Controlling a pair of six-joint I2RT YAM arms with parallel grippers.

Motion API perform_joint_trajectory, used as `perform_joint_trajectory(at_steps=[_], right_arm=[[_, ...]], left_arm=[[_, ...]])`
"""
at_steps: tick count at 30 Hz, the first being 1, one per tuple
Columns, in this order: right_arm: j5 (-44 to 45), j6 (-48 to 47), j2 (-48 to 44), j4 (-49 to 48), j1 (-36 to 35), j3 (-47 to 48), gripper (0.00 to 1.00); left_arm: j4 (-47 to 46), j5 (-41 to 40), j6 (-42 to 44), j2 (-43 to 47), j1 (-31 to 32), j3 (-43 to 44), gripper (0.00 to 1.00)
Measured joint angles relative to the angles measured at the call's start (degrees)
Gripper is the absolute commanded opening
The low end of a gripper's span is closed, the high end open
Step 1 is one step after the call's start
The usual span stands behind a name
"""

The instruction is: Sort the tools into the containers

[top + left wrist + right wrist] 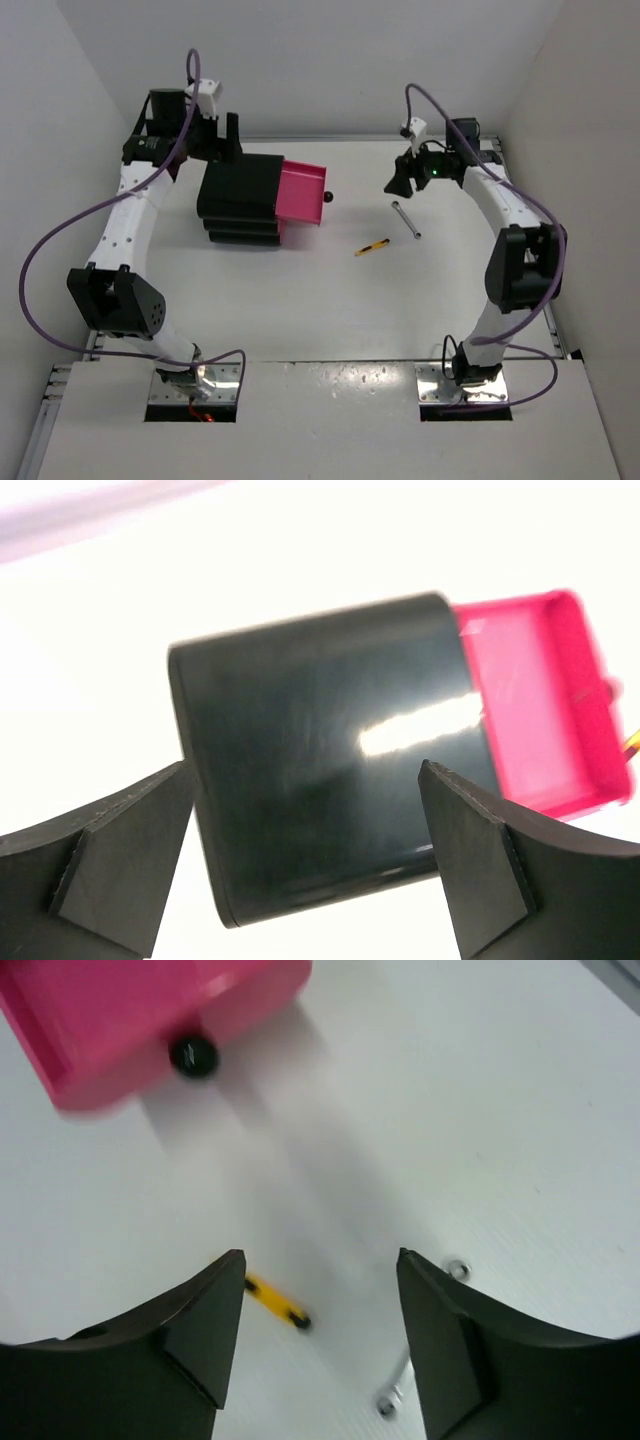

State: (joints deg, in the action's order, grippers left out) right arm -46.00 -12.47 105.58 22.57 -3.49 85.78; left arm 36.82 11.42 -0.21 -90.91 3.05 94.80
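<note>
A black cabinet (240,195) stands at the back left with its top magenta-pink drawer (300,192) pulled out, black knob (327,198) at its front. The cabinet (320,750) and drawer (545,700) also show in the left wrist view. My left gripper (225,135) is open and empty above the cabinet's back. A slim yellow-and-black tool (372,247) and a thin silver rod (405,220) lie on the table. My right gripper (400,178) is open and empty, raised above them; its view shows the yellow tool (275,1302), the rod (395,1390) and the drawer (130,1020). The other tools are out of view.
White walls close in the table on the left, back and right. A metal rail (555,320) runs along the right edge. The arm bases (195,385) sit at the near edge.
</note>
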Motion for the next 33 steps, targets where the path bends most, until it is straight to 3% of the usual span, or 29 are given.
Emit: perform_joint_trajectory(at_steps=[6, 12, 22, 33], right_arm=[[5.44, -37.90, -3.80, 18.49, 0.57, -4.31, 0.58], [8.07, -57.99, -0.70, 27.52, -2.38, -4.98, 0.57], [13.66, -68.72, 2.82, 26.36, -12.83, -10.67, 0.57], [18.25, -69.57, 10.32, 22.88, -14.67, -10.32, 0.55]], left_arm=[[1.75, 4.76, -0.04, -0.02, -0.50, 7.91, 1.00], [5.55, 7.98, 0.00, -0.02, -0.63, 7.82, 1.00], [7.82, 11.41, 0.15, 0.07, -6.38, 4.63, 1.00], [7.76, 14.99, 0.20, 0.13, -10.56, 3.08, 1.00]])
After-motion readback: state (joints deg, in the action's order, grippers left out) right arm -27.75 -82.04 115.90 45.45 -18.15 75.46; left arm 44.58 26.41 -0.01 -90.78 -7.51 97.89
